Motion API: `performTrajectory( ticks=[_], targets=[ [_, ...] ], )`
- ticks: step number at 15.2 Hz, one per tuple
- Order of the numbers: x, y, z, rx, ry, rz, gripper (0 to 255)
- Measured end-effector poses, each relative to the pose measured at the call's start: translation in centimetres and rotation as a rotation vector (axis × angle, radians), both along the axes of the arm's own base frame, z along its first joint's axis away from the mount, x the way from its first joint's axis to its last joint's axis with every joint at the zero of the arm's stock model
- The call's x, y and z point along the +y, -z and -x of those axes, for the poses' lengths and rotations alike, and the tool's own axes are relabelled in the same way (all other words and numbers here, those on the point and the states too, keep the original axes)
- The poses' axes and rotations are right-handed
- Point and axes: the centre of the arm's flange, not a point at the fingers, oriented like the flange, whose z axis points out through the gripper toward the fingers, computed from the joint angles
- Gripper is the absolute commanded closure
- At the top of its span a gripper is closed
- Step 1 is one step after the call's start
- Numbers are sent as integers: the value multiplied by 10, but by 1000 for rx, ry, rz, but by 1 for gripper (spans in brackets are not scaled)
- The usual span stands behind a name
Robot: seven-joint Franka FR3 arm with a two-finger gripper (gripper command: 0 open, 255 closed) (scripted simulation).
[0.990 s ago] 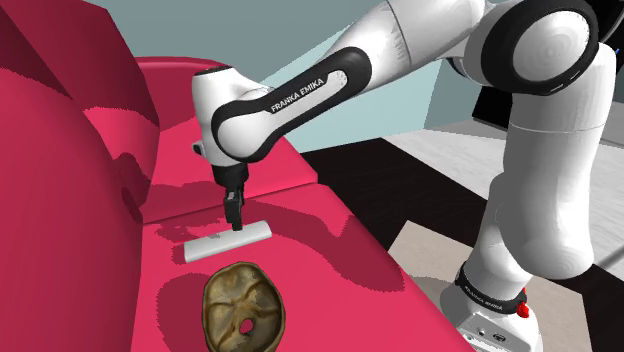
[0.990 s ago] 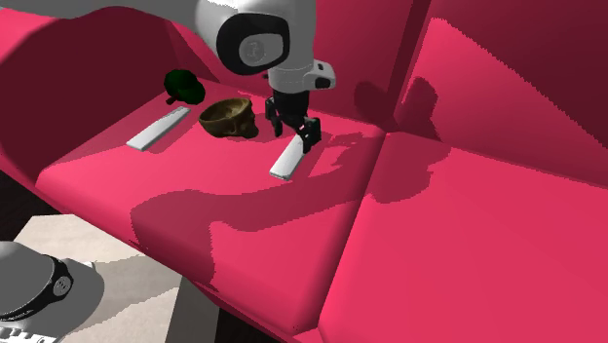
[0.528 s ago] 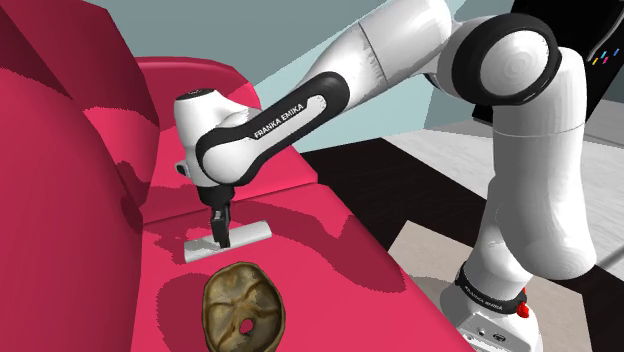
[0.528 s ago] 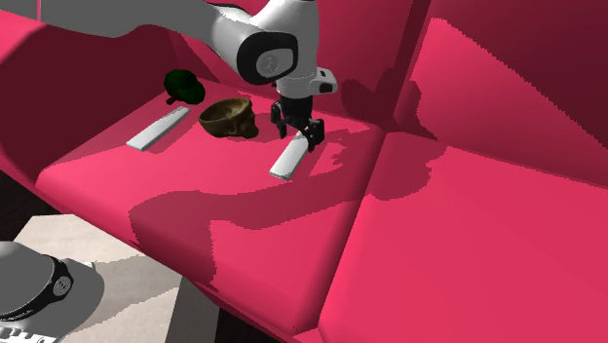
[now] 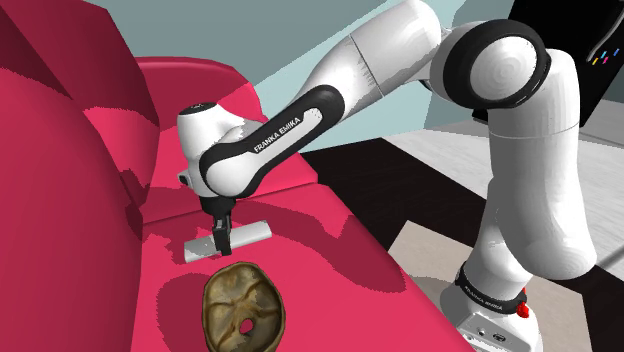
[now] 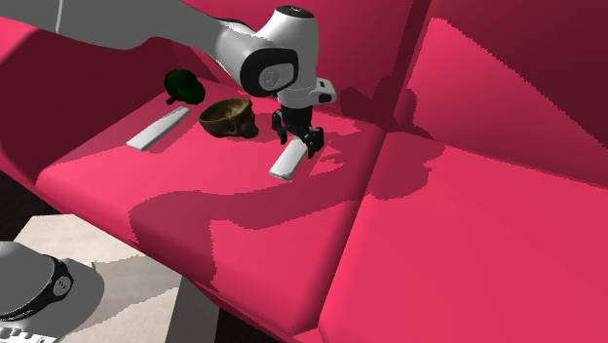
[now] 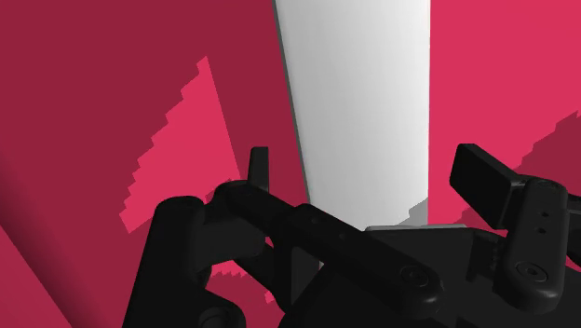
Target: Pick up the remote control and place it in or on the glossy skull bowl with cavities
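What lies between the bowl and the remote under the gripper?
Nothing but bare red cushion, as seen in the shoulder view; the remote and the bowl lie apart.

The gripper (image 5: pixel 222 243) stands low over the white remote (image 5: pixel 255 232). Its fingers (image 7: pixel 486 180) are apart, one just beside one long edge and the other with a gap of red cushion showing. In the shoulder view a narrow strip of bare seat (image 5: pixel 330 250) separates the remote from the brown skull bowl (image 5: pixel 244 308), which lies nearer the camera with open space above it. The sofa backrest (image 5: pixel 60 200) rises close on that view's left, and the right side falls open to the floor (image 5: pixel 600 320). In the second exterior view a second white slab (image 6: pixel 158 129) and a dark green object (image 6: pixel 182 85) lie left of the bowl, while the seat to the right is bare.
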Motion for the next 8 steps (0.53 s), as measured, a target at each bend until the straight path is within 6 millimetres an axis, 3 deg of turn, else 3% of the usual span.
performTrajectory(
  ticks=[2, 3, 8],
  targets=[
    [0, 0, 0, 0, 0, 0, 0],
    [0, 0, 0, 0, 0, 0, 255],
    [1, -1, 0, -2, -1, -1, 255]
  ],
)
